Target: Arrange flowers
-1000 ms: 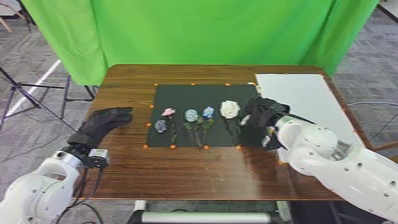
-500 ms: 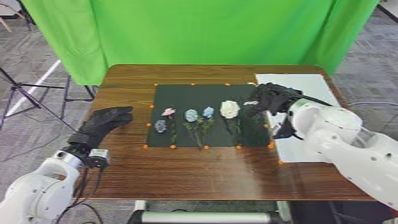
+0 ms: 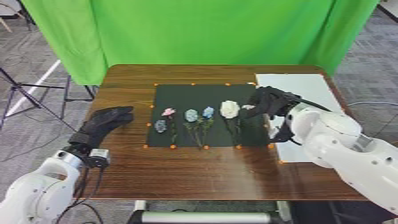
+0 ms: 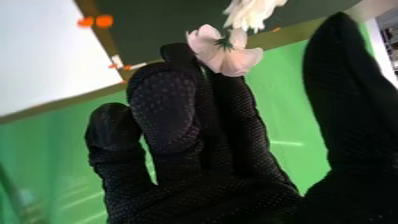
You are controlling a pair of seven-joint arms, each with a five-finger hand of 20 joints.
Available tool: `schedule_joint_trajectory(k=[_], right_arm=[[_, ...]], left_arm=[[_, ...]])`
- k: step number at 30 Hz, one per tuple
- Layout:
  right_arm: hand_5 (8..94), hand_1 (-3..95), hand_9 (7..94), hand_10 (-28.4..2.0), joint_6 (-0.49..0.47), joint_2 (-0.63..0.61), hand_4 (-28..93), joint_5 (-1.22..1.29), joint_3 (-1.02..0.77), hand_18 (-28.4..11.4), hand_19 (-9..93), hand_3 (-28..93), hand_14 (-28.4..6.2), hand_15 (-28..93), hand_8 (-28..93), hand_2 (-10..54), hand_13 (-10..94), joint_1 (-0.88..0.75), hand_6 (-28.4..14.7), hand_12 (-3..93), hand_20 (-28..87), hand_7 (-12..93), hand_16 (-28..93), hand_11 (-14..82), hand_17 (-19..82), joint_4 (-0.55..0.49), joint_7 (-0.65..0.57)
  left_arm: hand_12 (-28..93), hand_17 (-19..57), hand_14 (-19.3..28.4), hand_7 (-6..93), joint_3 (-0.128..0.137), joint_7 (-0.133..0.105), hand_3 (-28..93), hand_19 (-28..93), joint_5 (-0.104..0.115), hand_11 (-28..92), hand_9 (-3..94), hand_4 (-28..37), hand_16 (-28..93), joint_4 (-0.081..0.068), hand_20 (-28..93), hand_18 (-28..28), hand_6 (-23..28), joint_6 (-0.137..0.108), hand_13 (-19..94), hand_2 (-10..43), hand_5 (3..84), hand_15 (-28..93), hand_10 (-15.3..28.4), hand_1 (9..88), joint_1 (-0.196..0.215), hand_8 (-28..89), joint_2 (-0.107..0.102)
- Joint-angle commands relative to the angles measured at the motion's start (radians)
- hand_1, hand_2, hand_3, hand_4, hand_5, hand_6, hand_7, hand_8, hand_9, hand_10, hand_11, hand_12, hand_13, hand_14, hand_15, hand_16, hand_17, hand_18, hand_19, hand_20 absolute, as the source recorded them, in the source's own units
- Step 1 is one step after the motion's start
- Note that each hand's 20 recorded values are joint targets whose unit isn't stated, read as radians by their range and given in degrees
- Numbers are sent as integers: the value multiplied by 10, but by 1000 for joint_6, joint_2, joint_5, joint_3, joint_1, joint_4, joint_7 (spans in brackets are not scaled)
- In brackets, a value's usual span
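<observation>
Over the table's left side, the left hand hovers with its fingers extended. On the dark mat come a grey-blue flower, a pink one slightly farther back, two light-blue flowers and a white flower. Next, a pale pink flower sits at the fingertips of the right hand, fingers straight, thumb apart, beside the white sheet.
</observation>
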State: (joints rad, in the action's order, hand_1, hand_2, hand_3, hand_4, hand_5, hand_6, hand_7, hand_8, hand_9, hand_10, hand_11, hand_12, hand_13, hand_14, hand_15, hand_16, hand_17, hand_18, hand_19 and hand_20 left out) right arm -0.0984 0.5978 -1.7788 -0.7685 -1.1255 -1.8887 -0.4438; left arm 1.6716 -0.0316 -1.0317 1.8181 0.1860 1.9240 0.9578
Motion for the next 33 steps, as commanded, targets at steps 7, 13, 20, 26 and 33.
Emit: schedule_joint_trajectory(k=[7, 13, 20, 26, 33], right_arm=[[576, 304, 556, -171, -125, 49, -128, -24, 83, -273, 809, 621, -118, 619, -70, -95, 731, -11, -42, 153, 649, 70, 322, 73, 326, 67, -5], [559, 297, 550, -180, -96, 33, -127, -26, 46, -274, 807, 623, -118, 619, -68, -95, 729, 13, -45, 154, 651, 67, 322, 73, 324, 50, 1], [525, 291, 555, -186, -98, 15, -127, -15, 6, -274, 807, 627, -116, 619, -64, -95, 730, 11, -33, 152, 650, 60, 320, 72, 328, 18, 10], [470, 287, 569, -193, -125, 9, -130, -5, -19, -274, 809, 627, -114, 610, -62, -95, 737, -4, -30, 146, 647, 47, 316, 73, 332, -5, 17], [497, 277, 586, -191, -217, 20, -127, 65, -70, -276, 794, 617, -123, 585, -61, -95, 729, -34, -33, 144, 646, 43, 323, 76, 321, -14, 6]], left_arm=[[142, -13, 186, 143, 13, -3, 628, 95, -1, 210, 428, -167, 20, 2, 144, 151, 52, 15, 316, -39, 436, 183, 141, 272, 10, -58, 8], [143, -13, 186, 142, 8, -4, 629, 95, -2, 210, 428, -165, 21, -1, 144, 151, 53, 17, 316, -40, 436, 182, 140, 271, 6, -58, 8], [143, -13, 185, 143, 13, 2, 629, 94, -1, 210, 428, -165, 21, 3, 144, 151, 52, 19, 316, -41, 436, 181, 141, 270, 13, -58, 7], [143, -13, 185, 144, 12, 5, 629, 93, -1, 210, 427, -165, 22, 4, 144, 151, 52, 20, 316, -41, 437, 182, 140, 271, 14, -58, 6], [143, -14, 185, 143, 14, 10, 626, 94, -1, 209, 428, -165, 21, 4, 144, 151, 52, 24, 316, -41, 437, 182, 141, 272, 15, -57, 5]])
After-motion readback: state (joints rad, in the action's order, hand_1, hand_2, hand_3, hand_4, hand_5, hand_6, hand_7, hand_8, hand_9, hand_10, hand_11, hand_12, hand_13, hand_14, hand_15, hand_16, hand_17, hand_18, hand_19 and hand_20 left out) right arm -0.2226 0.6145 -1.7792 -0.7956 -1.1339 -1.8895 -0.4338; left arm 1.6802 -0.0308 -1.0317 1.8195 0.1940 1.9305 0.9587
